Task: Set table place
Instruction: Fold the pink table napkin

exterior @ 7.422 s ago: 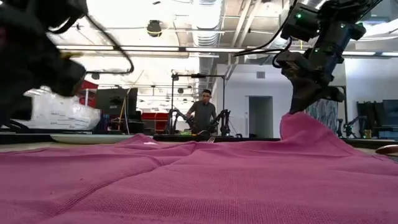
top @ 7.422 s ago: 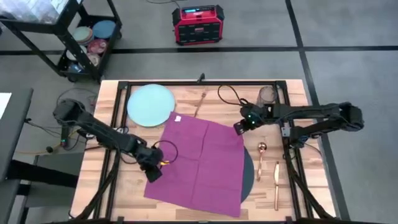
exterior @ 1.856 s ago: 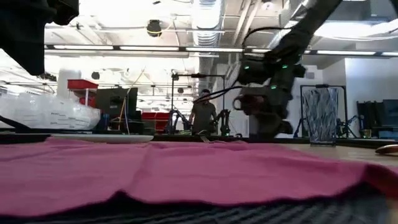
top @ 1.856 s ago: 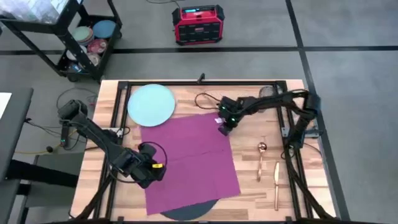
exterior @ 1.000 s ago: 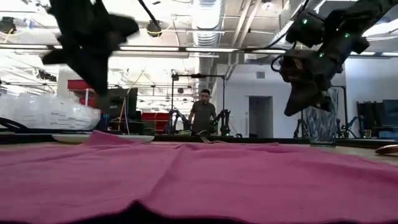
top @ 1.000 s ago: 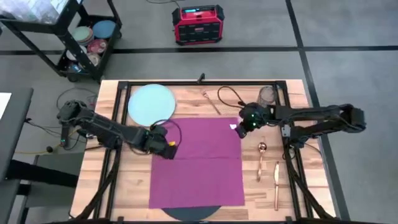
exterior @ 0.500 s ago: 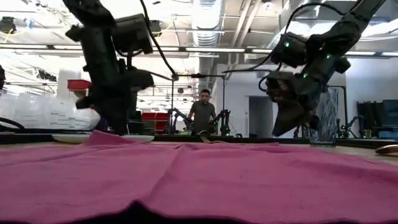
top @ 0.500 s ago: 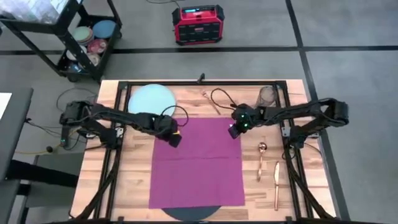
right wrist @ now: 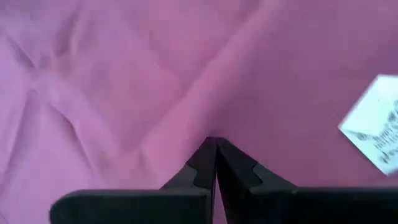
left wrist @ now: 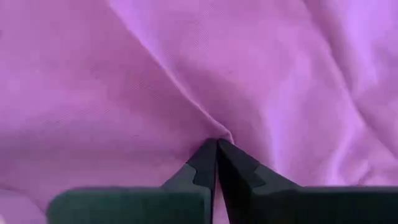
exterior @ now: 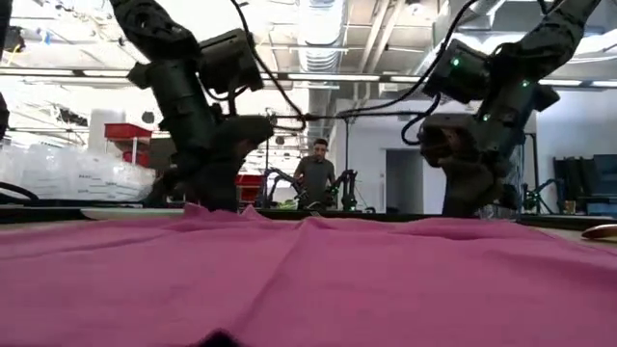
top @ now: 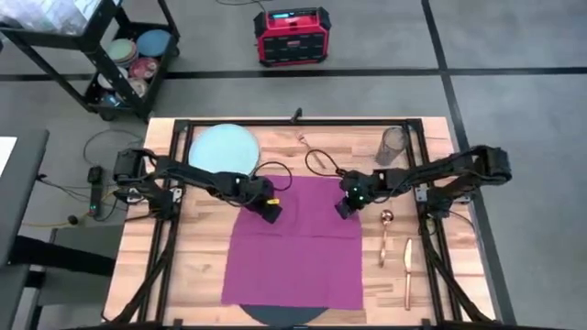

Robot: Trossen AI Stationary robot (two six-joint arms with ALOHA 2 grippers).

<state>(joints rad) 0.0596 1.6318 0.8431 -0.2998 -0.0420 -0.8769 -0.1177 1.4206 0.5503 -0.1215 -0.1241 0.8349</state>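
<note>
Pinched shut on folds of the magenta napkin point(top: 292, 243) are the left end effector point(top: 271, 212) and right end effector point(top: 344, 207), at its far edge; the cloth is spread across mid-bench point(top: 197, 275), beside the blue plate point(top: 223, 149).

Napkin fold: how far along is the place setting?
Early. Done: little; the napkin lies spread over the dark mat. In hand: the left tool and right tool each pinch the napkin near its far edge, mid-fold. Left: the plate, glass, fork, spoon and knife sit apart on the table, unplaced.
</note>
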